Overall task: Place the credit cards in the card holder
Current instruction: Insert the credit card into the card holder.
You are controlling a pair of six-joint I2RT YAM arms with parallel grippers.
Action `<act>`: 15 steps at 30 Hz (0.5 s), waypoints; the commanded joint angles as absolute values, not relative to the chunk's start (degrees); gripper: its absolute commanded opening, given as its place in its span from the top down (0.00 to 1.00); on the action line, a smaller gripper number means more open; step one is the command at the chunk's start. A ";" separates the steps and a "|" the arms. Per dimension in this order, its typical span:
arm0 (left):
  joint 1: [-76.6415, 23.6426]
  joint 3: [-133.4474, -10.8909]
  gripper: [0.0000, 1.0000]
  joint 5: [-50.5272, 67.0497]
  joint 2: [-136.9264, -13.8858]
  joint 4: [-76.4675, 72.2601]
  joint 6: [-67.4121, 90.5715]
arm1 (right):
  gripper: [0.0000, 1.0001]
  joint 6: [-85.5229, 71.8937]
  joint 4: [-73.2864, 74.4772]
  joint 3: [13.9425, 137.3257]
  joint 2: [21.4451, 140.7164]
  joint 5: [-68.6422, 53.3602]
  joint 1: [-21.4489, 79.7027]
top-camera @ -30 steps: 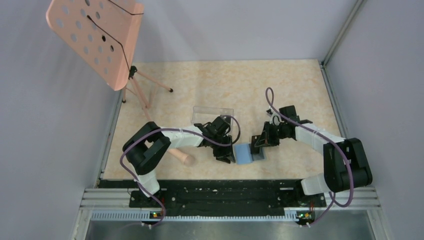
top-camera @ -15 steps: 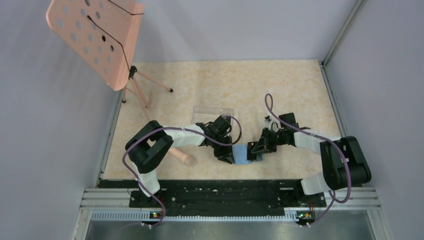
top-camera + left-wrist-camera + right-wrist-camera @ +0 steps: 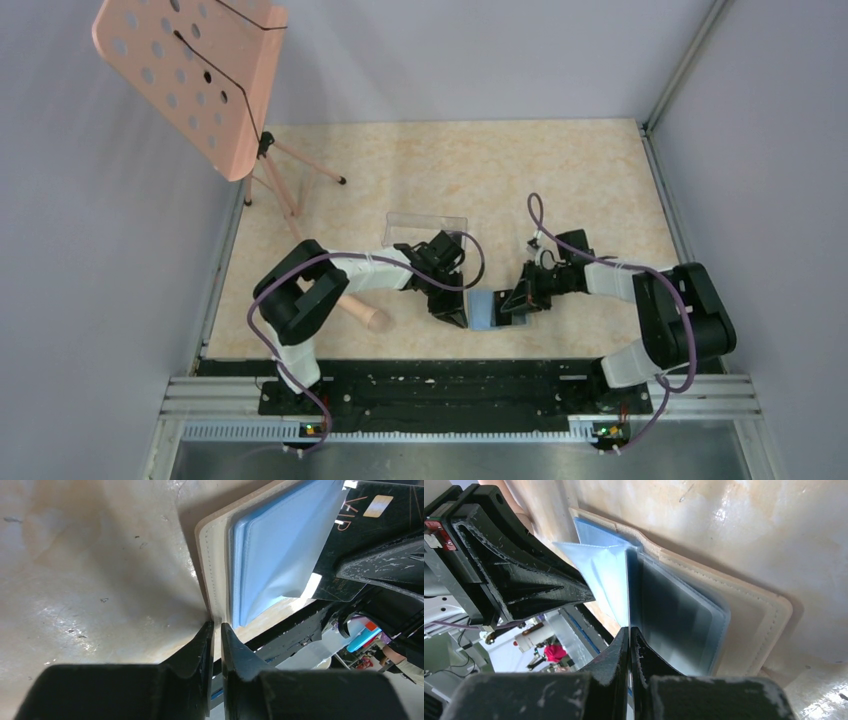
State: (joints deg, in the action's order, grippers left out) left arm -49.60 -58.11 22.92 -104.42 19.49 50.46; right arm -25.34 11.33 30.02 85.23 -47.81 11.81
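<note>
I judged the job to be in mid-insertion. The holder (image 3: 216, 555) lay open on the worktop (image 3: 560, 180) between the two arms, tan cover down and blue sleeves fanned up. One black card (image 3: 372, 525) with pale lettering was at the sleeves but not seated in a pocket. In the right wrist view it ran edge-on into the gap between two sleeves. Whether the darker sleeves beside it already carried cards, I could not tell. I saw no other loose cards, so I could not say how many were left.

The left claw (image 3: 215, 628) had its jaws nearly together, and I read it as pinching the tan cover's edge to steady the holder. The right claw (image 3: 629, 631) was closed tight, its fingers clamped on the card and its tips right at the sleeves. What was left for this card was to slide it fully home and let go.
</note>
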 commanded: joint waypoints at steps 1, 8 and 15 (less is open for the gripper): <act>-50.10 -58.82 0.84 18.34 -106.71 22.49 48.09 | 1.00 -24.66 12.99 32.08 86.89 -48.89 11.43; -50.27 -60.28 0.85 18.02 -107.33 23.93 47.23 | 1.00 -23.62 15.02 33.85 89.60 -50.51 11.49; -50.27 -61.04 0.86 17.93 -107.75 24.37 47.18 | 1.00 -22.62 14.31 34.34 90.48 -55.15 11.98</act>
State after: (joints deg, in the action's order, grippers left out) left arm -49.89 -60.58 22.31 -105.58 22.76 48.77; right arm -24.27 14.17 32.38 89.23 -51.18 11.81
